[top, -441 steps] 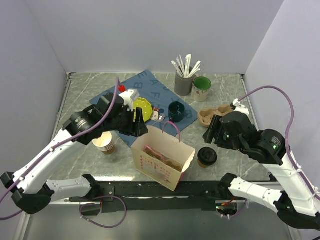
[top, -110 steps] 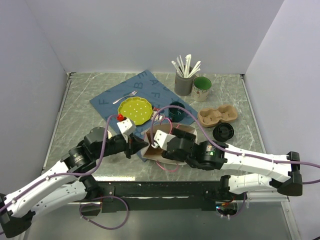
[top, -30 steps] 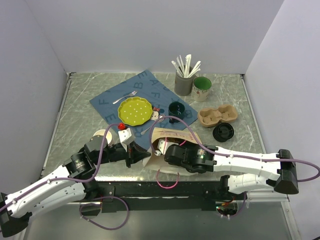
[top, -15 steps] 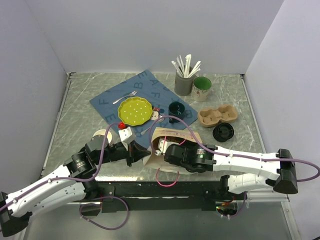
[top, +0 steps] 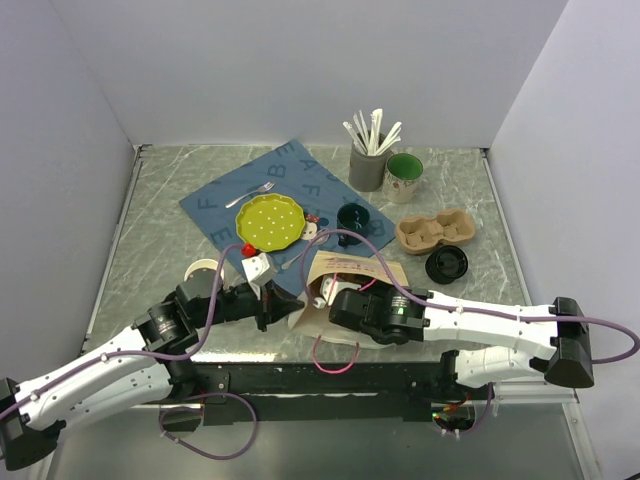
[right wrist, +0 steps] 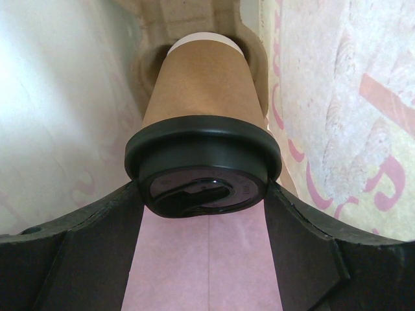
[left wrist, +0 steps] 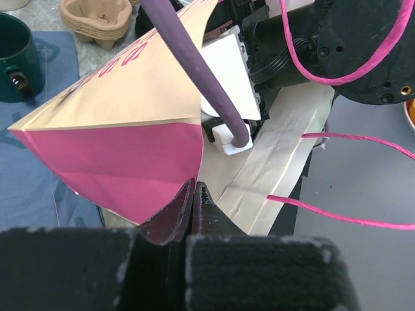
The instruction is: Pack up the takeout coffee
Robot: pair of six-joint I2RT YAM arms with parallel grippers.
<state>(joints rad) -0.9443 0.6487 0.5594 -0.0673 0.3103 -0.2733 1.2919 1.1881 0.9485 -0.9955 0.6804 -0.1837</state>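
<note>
The paper bag (top: 355, 270) stands upright near the front edge, its mouth up. My left gripper (left wrist: 193, 188) is shut on the rim of the paper bag (left wrist: 130, 84), where the pink outer side shows. My right gripper (right wrist: 204, 194) reaches inside the bag, with a finger against each side of the black lid (right wrist: 202, 168). The takeout coffee (right wrist: 204, 110), a brown kraft cup, points away from the camera. Its base sits in a pulp carrier (right wrist: 194, 19) deep in the bag. In the top view the bag hides the cup and the right fingers.
Behind the bag lie a blue mat (top: 300, 180), a yellow plate (top: 268, 222) and a dark green mug (top: 351, 218). A stack of paper cups (top: 203, 270) stands left. A pulp carrier (top: 432, 230), a loose black lid (top: 446, 265), a utensil holder (top: 368, 165) and a green-lined mug (top: 404, 172) sit right.
The bag still stands upright, now with the coffee inside. Over the last second the left gripper edged right with the bag's rim. The right arm stayed inside the bag.
</note>
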